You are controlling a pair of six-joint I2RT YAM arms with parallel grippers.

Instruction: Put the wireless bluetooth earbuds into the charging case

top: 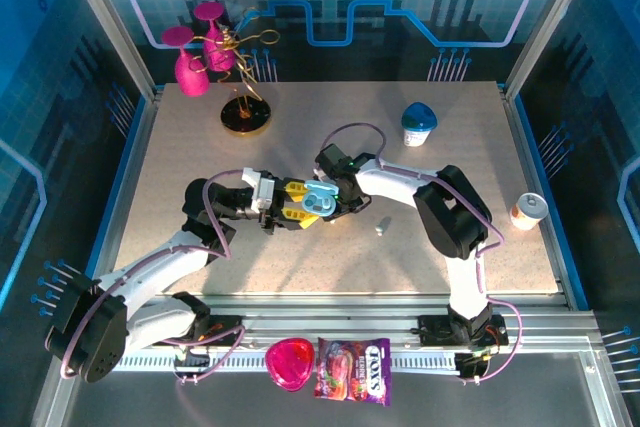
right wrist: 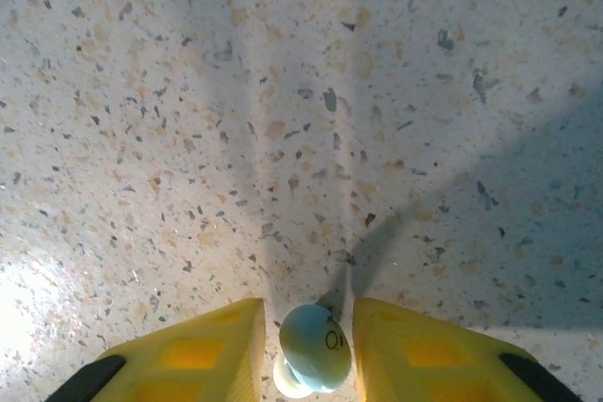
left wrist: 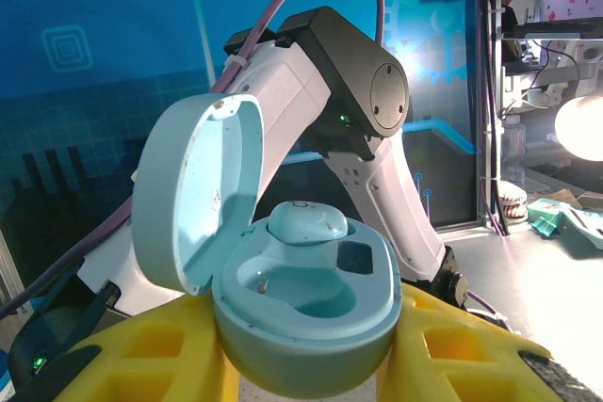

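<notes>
Speckled tabletop | left hand clamps charging case lid-up, presenting empty socket | right hand pinches earbud for insertion

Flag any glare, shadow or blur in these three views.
Top external: evenly lit, sharp. Left wrist: white glare behind the right arm, background soft, charging case crisp. Right wrist: washed-out patch lower left on the table, grey shadows fanning up-frame from the earbud.
</notes>
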